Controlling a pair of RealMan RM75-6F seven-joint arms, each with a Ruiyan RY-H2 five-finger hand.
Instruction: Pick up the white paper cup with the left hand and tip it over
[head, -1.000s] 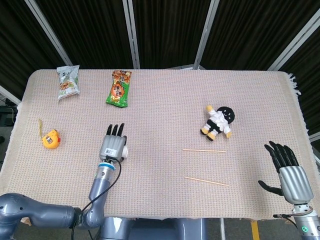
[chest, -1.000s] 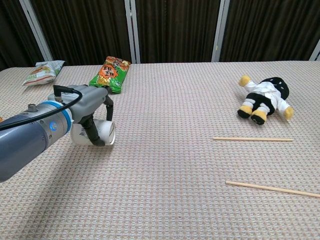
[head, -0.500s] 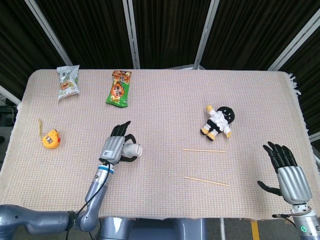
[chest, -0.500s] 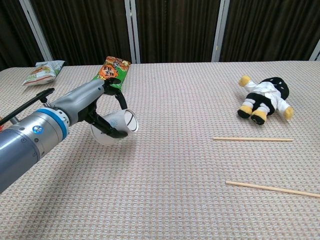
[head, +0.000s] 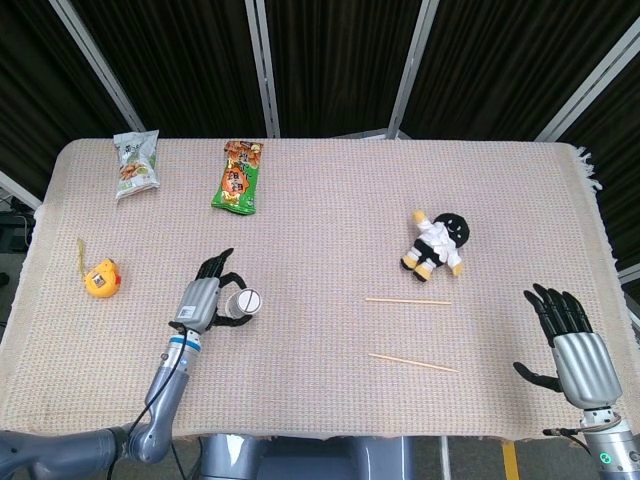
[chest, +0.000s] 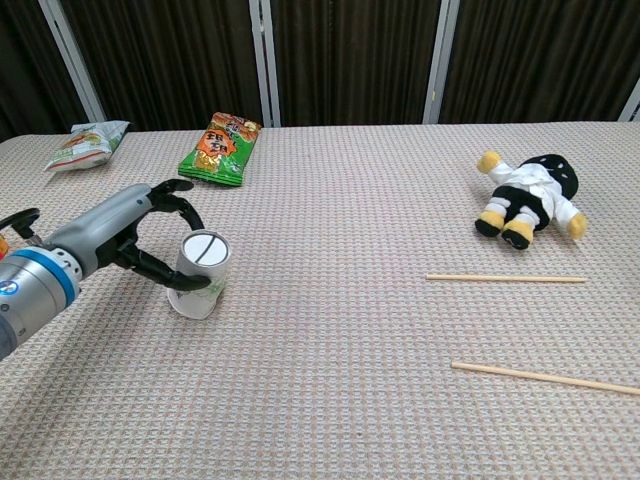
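Note:
The white paper cup (head: 243, 302) (chest: 200, 274) stands on the woven cloth left of centre, leaning slightly, with a flat white end facing up. My left hand (head: 205, 298) (chest: 135, 234) reaches in from the cup's left. Its fingers curl around the cup, with the thumb across the near side, and the hand holds it. My right hand (head: 570, 336) hovers near the table's front right corner, far from the cup, with its fingers spread and nothing in it. The chest view does not show the right hand.
A green snack bag (head: 238, 176) (chest: 220, 148) and a pale snack bag (head: 135, 165) (chest: 85, 143) lie at the back left. A yellow tape measure (head: 101, 278) sits at the left edge. A plush doll (head: 437, 243) (chest: 530, 200) and two chopsticks (head: 408, 301) (head: 413, 364) lie to the right.
The cup lay tipped on its side in my left hand, was raised with its closed base to the right, and now stands on the cloth. The left hand is still at the cup. The right hand stays put.

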